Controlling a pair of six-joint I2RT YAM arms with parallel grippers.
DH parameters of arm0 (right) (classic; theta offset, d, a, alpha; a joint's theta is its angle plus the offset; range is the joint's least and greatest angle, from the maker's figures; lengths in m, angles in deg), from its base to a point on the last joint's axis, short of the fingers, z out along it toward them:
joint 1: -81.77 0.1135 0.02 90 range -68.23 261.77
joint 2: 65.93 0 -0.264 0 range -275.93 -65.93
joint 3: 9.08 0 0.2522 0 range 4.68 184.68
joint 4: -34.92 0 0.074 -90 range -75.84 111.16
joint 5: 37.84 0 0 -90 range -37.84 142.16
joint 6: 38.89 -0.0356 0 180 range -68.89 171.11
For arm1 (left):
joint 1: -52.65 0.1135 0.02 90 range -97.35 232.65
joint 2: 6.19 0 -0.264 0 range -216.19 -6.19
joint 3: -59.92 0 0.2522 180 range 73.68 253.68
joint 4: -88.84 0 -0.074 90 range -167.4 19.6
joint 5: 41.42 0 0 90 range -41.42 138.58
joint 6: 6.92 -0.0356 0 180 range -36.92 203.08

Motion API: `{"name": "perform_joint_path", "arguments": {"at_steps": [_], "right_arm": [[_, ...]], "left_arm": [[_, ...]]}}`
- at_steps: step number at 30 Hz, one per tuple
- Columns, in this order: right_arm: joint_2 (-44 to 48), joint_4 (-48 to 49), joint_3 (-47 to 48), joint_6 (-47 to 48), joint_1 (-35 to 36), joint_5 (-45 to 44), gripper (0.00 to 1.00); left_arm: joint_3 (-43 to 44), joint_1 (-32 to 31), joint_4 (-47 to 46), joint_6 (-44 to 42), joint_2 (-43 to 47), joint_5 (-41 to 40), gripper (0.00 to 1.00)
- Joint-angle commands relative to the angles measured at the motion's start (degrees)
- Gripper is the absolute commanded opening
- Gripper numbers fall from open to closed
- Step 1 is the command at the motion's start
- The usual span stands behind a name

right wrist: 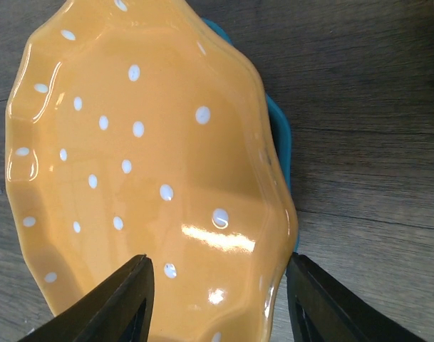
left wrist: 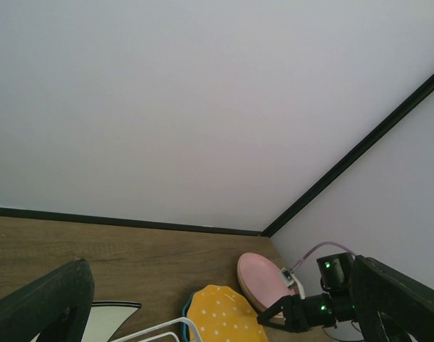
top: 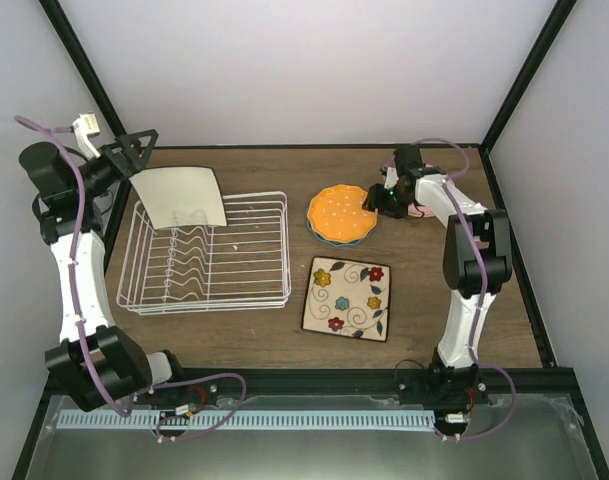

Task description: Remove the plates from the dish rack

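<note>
Dish rack (top: 209, 270) sits on the L half of the table (top: 244, 335), its back-L corner close to the table's L edge. One plain cream sq. plate (top: 181, 197) stands tilted at the rack's back-L end; the rest of the prongs are bare.

L gripper (top: 136, 152) is held high above the table with its jaws spread wide. Can't tell if it touches the plate.

R gripper (top: 379, 203) is at the back-R of the table, about half open, fingers (right wrist: 124, 299) either side of the near rim of the dotted orange plate (right wrist: 145, 157), not clamped on it. That plate lies on a teal plate (right wrist: 281, 135), whose edge peeks out along one side. The pink plate (left wrist: 259, 281) is just beyond, near the back-R corner.

Flowered sq. plate (top: 347, 298) lies flat in front of the orange stack, just R of the rack, apart from both. Bare wood runs along the front edge and R side.
</note>
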Motion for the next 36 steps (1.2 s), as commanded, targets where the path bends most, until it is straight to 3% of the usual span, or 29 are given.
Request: {"name": "perform_joint_path", "arguments": {"at_steps": [1,6,10,15,23,36], "right_arm": [[7.3,4.1,5.8,0.0,0.6,-1.7,0.53],[10.8,20.0,8.8,-3.0,1.4,4.1,0.56],[-0.1,22.9,22.8,-2.3,6.2,10.6,0.56],[-15.0,19.8,44.1,9.2,16.7,13.2,0.57],[-12.9,37.4,29.2,18.6,25.7,17.6,0.69],[-24.5,37.4,41.5,21.1,31.7,20.4,0.68]], "left_arm": [[-0.2,-0.2,-1.1,-0.5,1.1,1.3,1.0],[-0.4,-0.2,-3.0,0.9,0.4,1.1,1.0],[-0.2,-0.2,-4.4,1.8,0.2,1.0,1.0],[-0.4,-0.2,-2.9,0.9,0.8,1.3,1.0],[-0.7,-0.2,0.4,-1.5,1.6,1.7,1.0],[-1.1,-0.2,-2.7,-0.2,0.1,0.6,1.0]]}}
